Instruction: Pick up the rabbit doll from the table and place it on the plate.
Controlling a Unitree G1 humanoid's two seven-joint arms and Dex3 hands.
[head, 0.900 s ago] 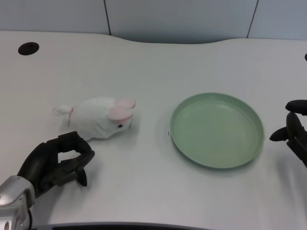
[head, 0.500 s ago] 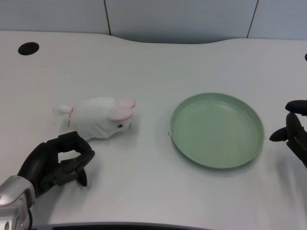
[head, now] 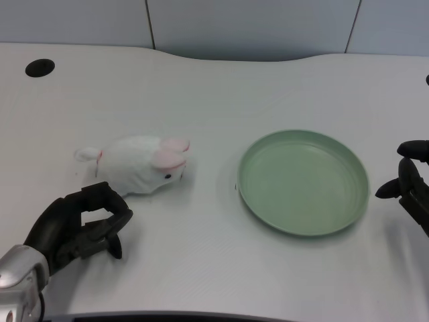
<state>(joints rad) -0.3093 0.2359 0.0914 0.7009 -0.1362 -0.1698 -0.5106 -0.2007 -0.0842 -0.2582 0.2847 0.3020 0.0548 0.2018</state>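
A white rabbit doll with pink ears lies on its side on the white table, left of centre, head toward the right. To its right sits an empty light green plate. My left hand rests near the front left edge, just below and left of the doll, apart from it. Its fingers are curled inward and hold nothing.
My right hand waits at the right edge, just past the plate's rim. A dark round hole sits in the table at the far left. The table's curved back edge runs along the top.
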